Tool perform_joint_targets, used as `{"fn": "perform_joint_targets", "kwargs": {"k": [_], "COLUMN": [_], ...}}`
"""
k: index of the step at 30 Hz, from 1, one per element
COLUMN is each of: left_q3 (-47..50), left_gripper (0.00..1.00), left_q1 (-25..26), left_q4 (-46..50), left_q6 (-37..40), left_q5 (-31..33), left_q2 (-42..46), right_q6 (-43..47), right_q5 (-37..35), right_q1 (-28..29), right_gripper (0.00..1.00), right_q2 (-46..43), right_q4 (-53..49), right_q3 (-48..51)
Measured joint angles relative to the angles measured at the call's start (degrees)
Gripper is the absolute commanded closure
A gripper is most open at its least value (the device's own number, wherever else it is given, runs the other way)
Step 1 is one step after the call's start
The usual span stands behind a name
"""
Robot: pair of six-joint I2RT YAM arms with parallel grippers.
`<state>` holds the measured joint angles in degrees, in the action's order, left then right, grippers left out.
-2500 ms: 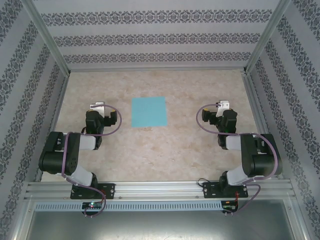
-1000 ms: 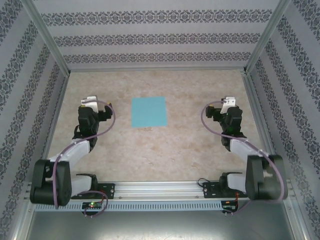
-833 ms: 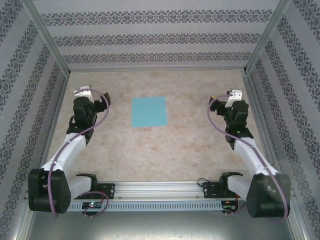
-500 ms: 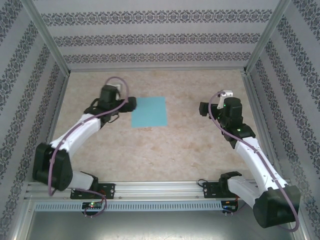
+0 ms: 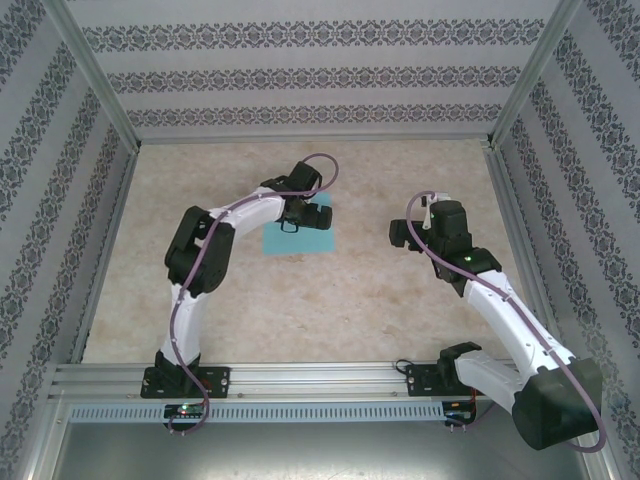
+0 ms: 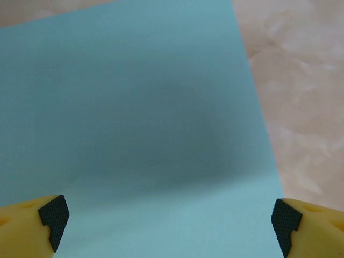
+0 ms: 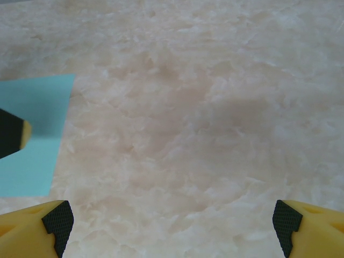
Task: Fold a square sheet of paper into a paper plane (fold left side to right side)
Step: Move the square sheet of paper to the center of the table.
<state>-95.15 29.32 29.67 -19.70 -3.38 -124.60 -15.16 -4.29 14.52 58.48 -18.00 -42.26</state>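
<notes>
Turquoise square sheet of paper (image 6: 134, 107) lies flat, unfolded, on the surface (image 5: 350, 310). Left gripper (image 6: 169, 223) hovers over it, jaws spread wide, likely lining up on an edge. Right gripper (image 7: 172, 220), likewise spread, stands clear beside it.

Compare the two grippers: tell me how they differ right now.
The left gripper is over the sheet of paper; the right gripper is over bare table, to the sheet's right. The left gripper shadows the sheet; the right gripper shadows the table. Both are open, holding nothing.
</notes>
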Motion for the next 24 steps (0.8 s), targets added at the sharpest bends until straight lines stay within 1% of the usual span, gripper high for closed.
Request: {"fn": "perform_joint_targets", "kwargs": {"k": [4, 12, 18, 24], "left_q3": [-2.69, -1.7, 7.78, 19.28], "left_gripper": [0.0, 0.0, 0.0, 0.0], "left_q1": [0.11, 2.14, 4.57, 8.74], "left_q4": [2.27, 3.19, 1.05, -0.31], "left_q6": [0.13, 0.17, -1.18, -4.09], "left_q5": [1.25, 2.54, 1.33, -0.42], "left_q2": [-2.93, -2.67, 3.37, 11.45], "right_q6": [0.02, 0.02, 0.0, -0.33], "right_q5": [-0.46, -1.07, -1.16, -1.25], "right_q1": [0.0, 0.0, 0.39, 0.68], "right_gripper": [0.02, 0.02, 0.02, 0.02], "right_q2": [-0.48, -0.83, -0.83, -0.44], "right_q4": [-0.63, -1.09, -1.14, -1.07], "right_q3": [0.04, 0.46, 0.46, 0.48]}}
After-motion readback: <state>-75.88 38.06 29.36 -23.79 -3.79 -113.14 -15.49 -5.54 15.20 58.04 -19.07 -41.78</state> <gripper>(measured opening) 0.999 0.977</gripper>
